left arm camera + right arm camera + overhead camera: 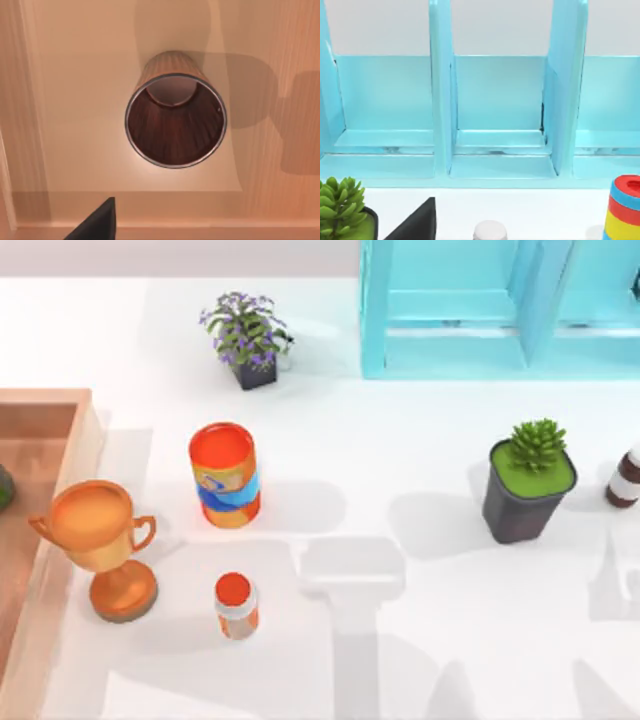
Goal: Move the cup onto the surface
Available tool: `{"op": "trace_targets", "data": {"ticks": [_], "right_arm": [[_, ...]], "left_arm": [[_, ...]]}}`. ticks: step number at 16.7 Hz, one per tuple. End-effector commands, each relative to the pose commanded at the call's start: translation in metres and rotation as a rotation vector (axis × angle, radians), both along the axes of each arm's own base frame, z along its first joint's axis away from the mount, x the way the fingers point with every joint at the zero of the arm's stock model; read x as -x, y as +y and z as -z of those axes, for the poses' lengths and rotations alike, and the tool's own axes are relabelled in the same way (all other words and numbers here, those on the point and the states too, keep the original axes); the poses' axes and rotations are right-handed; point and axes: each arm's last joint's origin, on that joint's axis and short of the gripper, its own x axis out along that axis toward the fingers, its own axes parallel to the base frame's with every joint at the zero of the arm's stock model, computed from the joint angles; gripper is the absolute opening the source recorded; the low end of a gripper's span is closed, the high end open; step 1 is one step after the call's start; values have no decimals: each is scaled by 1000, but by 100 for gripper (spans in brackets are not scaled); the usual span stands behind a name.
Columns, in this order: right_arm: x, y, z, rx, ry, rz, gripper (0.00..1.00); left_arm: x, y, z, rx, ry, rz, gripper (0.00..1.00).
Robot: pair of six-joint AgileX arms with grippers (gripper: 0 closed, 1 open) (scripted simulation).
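Two potted plants are counted: one purple-flowered (246, 338), one succulent (530, 480). Two bottles are counted: one red-capped (236, 606), one brown (626, 478). One can (224, 475), one trophy (100, 545), one tray (45, 530), one cabinet (500, 305) and one cup (175, 117) are counted.

Left gripper finger (97, 222): one dark part at the frame edge of the left wrist view; matte black, wedge-shaped, tapering to a blunt tip, flat-faced, with a slightly lighter grey sheen along one sloping side. Right gripper finger (417, 222): matching part in the right wrist view; same matte black, same tapered wedge outline, plain surface. No cables, screws, labels or markings can be made out on either piece.
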Motion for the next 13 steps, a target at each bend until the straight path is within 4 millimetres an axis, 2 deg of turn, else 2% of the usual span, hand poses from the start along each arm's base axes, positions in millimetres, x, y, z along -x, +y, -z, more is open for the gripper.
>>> {"op": "trace_targets", "data": {"ticks": [2,4,10,13], "right_arm": [[0,0,0,0,0,0,100],[0,0,0,0,0,0,100],[0,0,0,0,0,0,100],[0,0,0,0,0,0,100]], "left_arm": [[0,-1,1,-1,-2,3,100],[-1,-1,12,1,4,0,100],[-3,2,80,-4,-12,-2,100],[0,0,99,0,0,0,100]]}}
